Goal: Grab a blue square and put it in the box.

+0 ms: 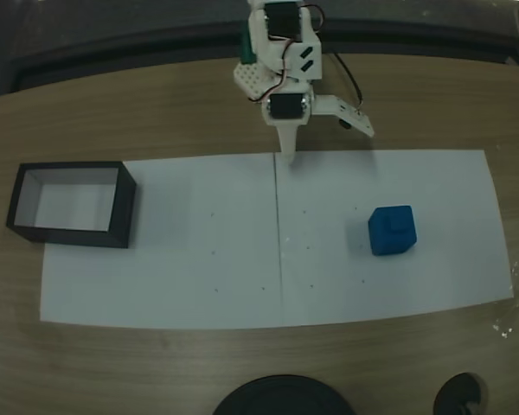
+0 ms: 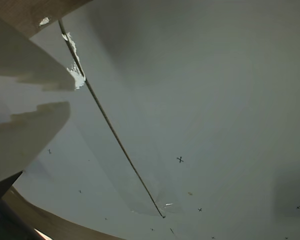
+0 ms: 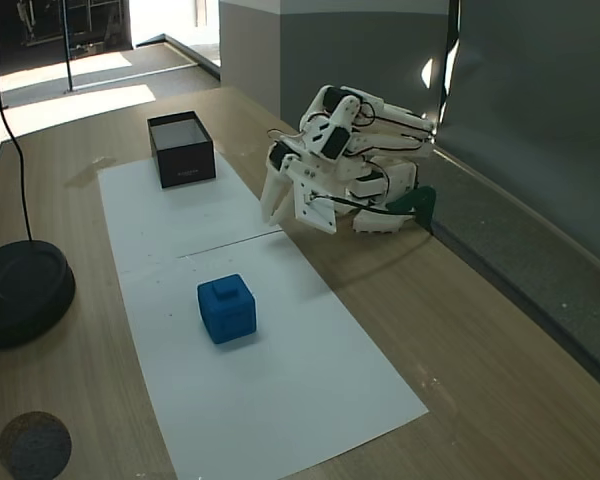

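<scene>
White paper covers the middle of the wooden counter. The box sits at the paper's left edge in a fixed view, the blue square well apart on its right half. The pincer, fingers closed and empty, rests at the paper's far edge.

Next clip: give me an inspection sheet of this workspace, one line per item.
Surface: wooden table with white paper sheets laid across it.
Job's things: blue square on the paper; box at the paper's far end, nothing inside.
Clutter: round black base on the table edge.
Gripper: gripper shut, folded back near the paper's edge, holding nothing.
Cables: black cable rising from the base; thin wires on the arm.
Surroundings: grey wall behind the arm.
</scene>
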You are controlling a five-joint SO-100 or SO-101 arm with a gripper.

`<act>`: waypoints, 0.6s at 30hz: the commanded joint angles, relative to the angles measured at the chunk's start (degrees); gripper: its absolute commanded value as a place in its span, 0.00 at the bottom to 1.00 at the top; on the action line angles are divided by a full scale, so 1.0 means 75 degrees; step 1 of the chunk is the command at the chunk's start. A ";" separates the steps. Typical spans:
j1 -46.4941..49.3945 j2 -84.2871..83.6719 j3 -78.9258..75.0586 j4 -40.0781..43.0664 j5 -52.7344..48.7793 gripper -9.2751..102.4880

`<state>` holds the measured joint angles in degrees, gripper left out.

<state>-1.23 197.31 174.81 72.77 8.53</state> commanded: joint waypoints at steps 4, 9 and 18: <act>-0.0082 0.0000 -0.0422 0.0094 0.0035 0.08; -0.0082 0.0000 -0.0422 0.0094 0.0047 0.08; -0.0082 0.0000 -0.0422 0.0082 0.0070 0.08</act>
<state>-1.76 197.31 174.81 72.77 8.53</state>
